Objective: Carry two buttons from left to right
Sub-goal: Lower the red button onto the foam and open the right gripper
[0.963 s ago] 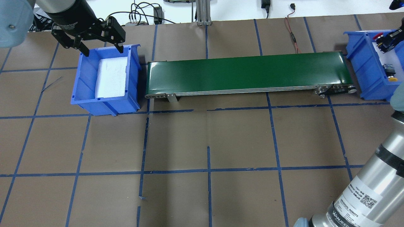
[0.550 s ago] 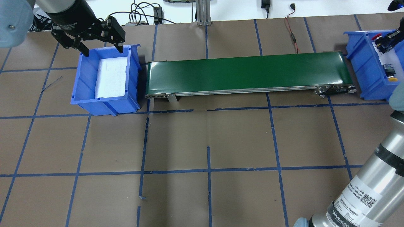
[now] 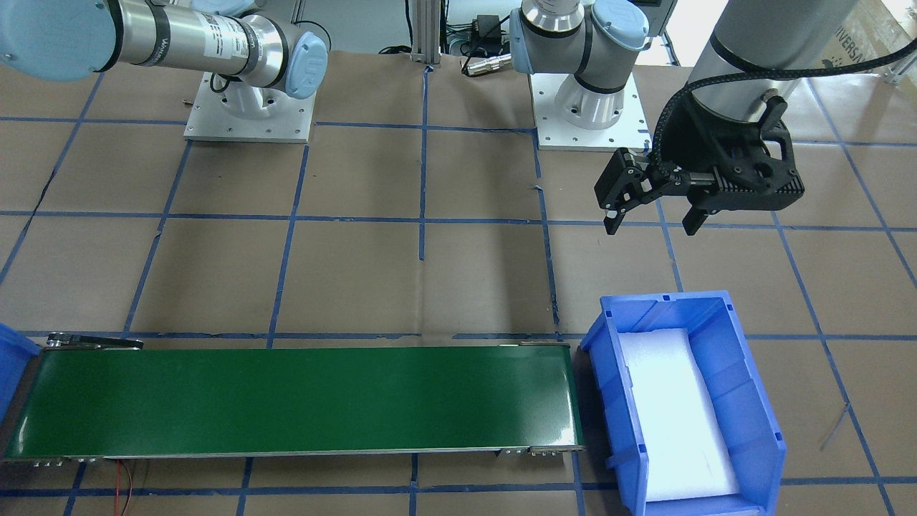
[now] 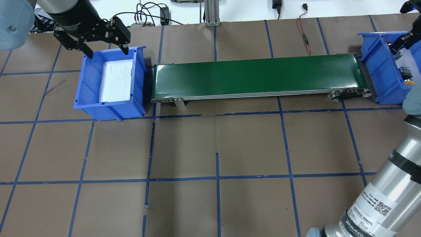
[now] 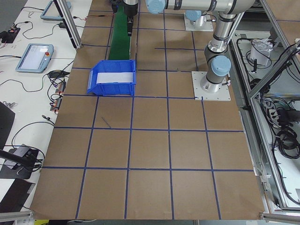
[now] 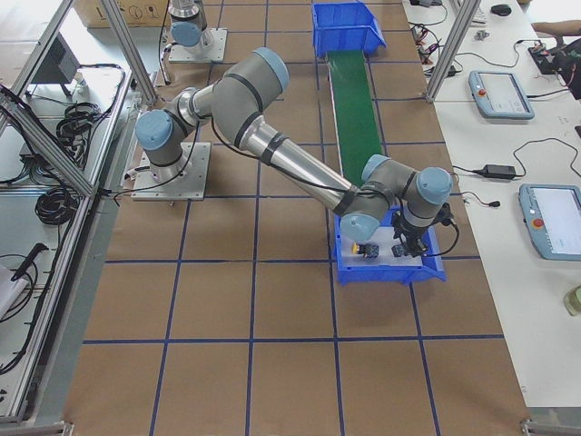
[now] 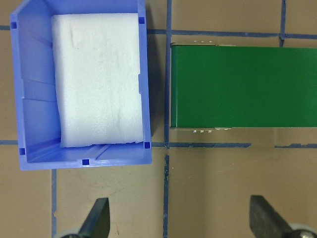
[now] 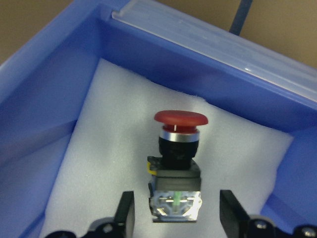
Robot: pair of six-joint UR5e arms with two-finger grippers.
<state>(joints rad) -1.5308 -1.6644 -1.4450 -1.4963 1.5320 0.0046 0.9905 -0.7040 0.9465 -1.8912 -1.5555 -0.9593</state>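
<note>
The red button is laid on the foam pad of the right bin, past the belt's right end. The yellow button is kept in the same bin, nearer the robot. The right end effector is held open astride the red button without touching it, so delivery is judged done. The left end effector is held open and empty over the near right corner of the left bin, in which only foam is seen.
</note>
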